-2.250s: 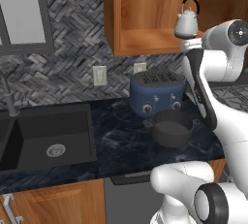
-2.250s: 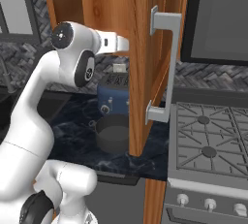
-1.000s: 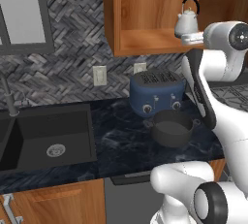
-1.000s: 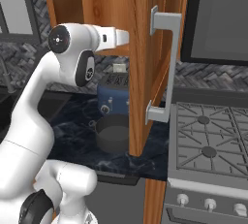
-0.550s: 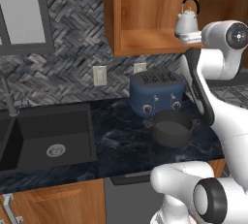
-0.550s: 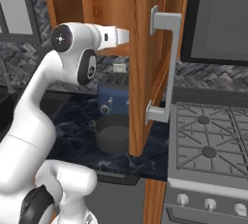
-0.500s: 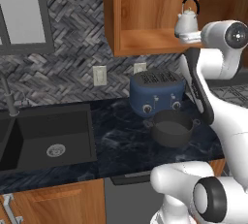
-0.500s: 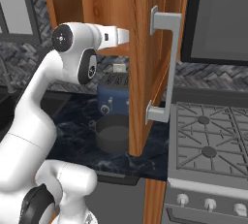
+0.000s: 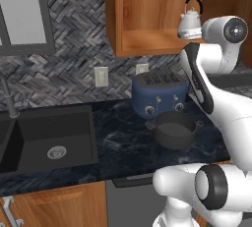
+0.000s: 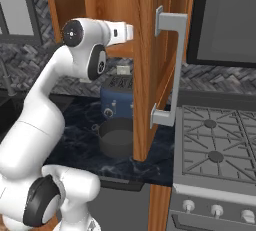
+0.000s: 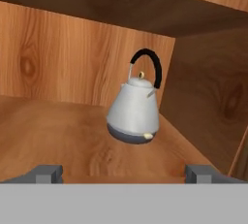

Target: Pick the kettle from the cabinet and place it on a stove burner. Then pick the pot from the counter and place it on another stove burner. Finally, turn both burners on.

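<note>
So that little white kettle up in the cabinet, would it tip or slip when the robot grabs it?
The kettle has a wide base narrowing upward, so it probably resists tipping. Its smooth, sloped sides look slippery for the open gripper. Gripped by the thin arched handle, it may swing.

grey herringbone tile backsplash along the rear wall, with a pale outlet plate set into it. dark-framed window at upper left. black sink basin sunk into the worktop, round drain in its floor, thin faucet at its left edge. blue toaster standing against the backsplash. orange-brown lower cabinets beneath, silver pull at far left. dark glossy panel above the range at right. even, soft light, faint shadows.
</note>
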Available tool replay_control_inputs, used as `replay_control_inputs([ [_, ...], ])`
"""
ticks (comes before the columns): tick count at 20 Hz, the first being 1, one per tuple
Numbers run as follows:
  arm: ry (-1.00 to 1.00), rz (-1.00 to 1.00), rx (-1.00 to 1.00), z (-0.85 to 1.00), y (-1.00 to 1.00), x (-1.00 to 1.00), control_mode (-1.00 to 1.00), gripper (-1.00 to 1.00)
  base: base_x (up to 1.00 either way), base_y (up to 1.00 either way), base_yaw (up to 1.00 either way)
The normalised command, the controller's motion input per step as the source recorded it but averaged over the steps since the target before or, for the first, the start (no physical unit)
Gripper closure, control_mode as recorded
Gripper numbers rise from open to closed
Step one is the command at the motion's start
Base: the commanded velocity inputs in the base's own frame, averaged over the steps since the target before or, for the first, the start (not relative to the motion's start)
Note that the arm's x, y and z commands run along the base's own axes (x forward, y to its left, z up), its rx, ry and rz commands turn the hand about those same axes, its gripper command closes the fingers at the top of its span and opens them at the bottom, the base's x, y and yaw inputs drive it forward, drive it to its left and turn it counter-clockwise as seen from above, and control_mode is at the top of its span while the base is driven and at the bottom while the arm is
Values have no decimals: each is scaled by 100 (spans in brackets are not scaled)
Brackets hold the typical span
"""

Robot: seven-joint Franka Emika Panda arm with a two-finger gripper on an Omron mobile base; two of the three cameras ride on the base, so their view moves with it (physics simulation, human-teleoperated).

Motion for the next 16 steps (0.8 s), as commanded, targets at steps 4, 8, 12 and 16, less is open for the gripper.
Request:
replay_control_inputs([
  [4, 4, 0, 9, 17, -37, 43, -100, -100, 0, 0, 0],
  [8, 2, 0, 12, 12, -27, 35, -100, -100, 0, 0, 0],
  [12, 1, 0, 10, 10, -21, 28, -100, -100, 0, 0, 0],
  [16, 0, 0, 1, 11, -3, 13, -100, -100, 0, 0, 0],
])
